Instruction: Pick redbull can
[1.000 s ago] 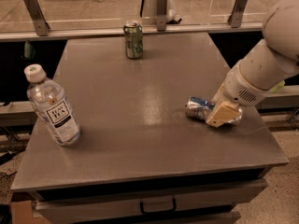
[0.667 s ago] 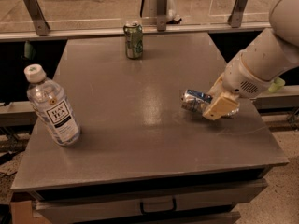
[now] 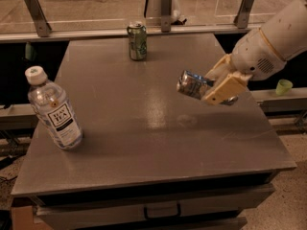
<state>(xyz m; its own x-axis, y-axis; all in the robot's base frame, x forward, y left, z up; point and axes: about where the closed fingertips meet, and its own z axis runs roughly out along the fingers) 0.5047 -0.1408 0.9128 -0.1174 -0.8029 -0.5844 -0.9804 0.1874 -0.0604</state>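
Redbull can point(image 3: 193, 84), slim shiny blue-and-silver metal, juts sideways from my tan gripper point(image 3: 219, 87), fingers clamped near one end above the grey table point(image 3: 144, 128); I judge the smooth metal could slip free.

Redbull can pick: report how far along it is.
Done: the gripper is shut on the redbull can, holding it sideways, clear above the right side of the table. In hand: the lift. Left: little, perhaps only carrying it away. The green can at the back and the tea bottle at the left stand upright.
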